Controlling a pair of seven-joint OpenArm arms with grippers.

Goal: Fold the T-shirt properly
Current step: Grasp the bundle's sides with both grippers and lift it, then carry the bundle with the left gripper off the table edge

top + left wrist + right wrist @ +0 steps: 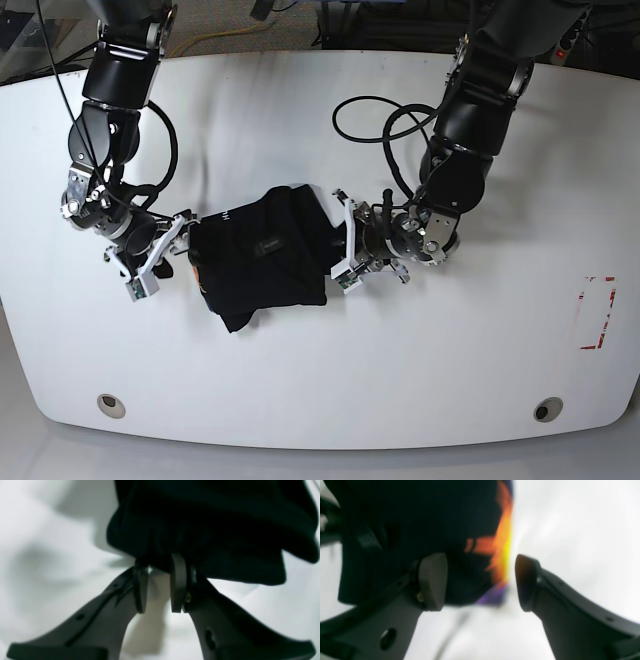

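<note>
Desk (320,400): white, carrying the work | T-shirt (262,255): compact black bundle lay between both tools, folding seemingly not properly begun, edges untidy | left tool (157,585): narrowly parted, pinching cloth | right tool (481,582): wide apart, empty

Bright, even light; both wrist views soft.
You get a sharp base view with faint shadows on the white table (300,380). Your wrist views blur the T-shirt (212,530) to near-featureless black, its orange print smeared, with gray shadows under the fingers.
</note>
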